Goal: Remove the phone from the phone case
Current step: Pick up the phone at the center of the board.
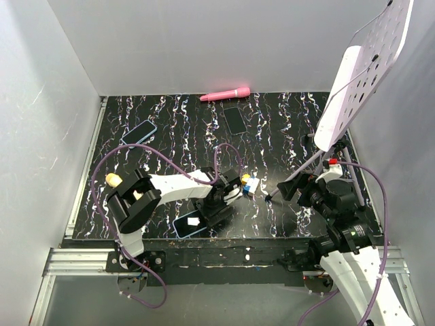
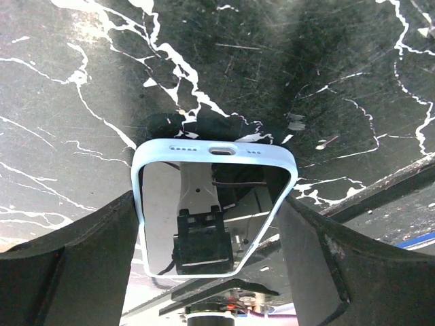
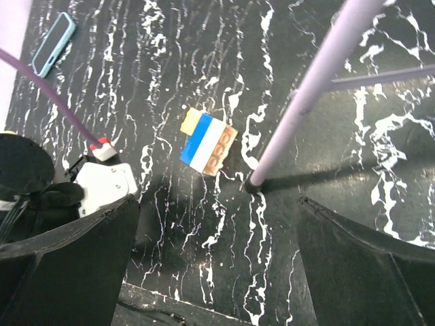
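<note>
Left wrist view: the left tool [image 2: 209, 204] is spread wide, its fingers [image 2: 75, 265] at 9 and 3 o'clock of the phone [image 2: 163, 204], which lies glass-up on the tabletop [image 2: 102, 81] inside its pale blue phone case [image 2: 214, 151]; whether they touch the case cannot be told. The phone's long axis runs 6 to 12 o'clock, straight out from the tool, with the charging-port end pointing to 12. Seen from the top camera, the right tool [image 3: 217, 200], also spread, hangs well apart at 3 o'clock, so the left arm is clearly the nearer.
</note>
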Available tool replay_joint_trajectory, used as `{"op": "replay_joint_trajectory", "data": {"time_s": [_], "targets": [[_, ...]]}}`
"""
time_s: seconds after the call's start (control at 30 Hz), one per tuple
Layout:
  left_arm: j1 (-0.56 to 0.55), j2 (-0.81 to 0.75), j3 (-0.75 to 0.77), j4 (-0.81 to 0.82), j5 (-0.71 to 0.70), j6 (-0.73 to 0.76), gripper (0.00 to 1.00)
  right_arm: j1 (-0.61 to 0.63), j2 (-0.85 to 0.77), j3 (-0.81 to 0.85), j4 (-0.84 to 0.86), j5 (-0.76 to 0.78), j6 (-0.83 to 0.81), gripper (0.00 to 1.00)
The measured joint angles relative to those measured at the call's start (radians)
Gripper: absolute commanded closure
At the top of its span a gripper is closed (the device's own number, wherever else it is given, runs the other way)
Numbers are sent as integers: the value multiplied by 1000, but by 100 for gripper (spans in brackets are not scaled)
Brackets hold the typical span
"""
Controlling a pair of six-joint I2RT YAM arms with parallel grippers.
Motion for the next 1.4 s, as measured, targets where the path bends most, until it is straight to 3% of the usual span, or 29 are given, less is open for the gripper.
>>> {"op": "replay_joint_trajectory", "data": {"time_s": [0.2,0.33,0.53,0.67,1.07,1.23,1.4], "targets": [[-4,-4,2,2,-35,-74,100,0,24,1,-55,31,45,0],[-7,-27,-11,52,-123,-155,100,0,55,0,-50,-6,62,12],[11,-108,-47,160,-283,-279,100,0,209,-1,-6,-143,55,16],[37,-190,-63,206,-317,-342,100,15,287,-22,61,-239,59,16],[232,-467,-185,345,-198,-575,100,324,460,-90,413,-318,135,15],[270,-563,-242,385,-122,-687,100,471,567,-100,583,-274,158,15],[347,-715,-318,393,-59,-914,100,584,596,-117,747,-183,168,14]]}}
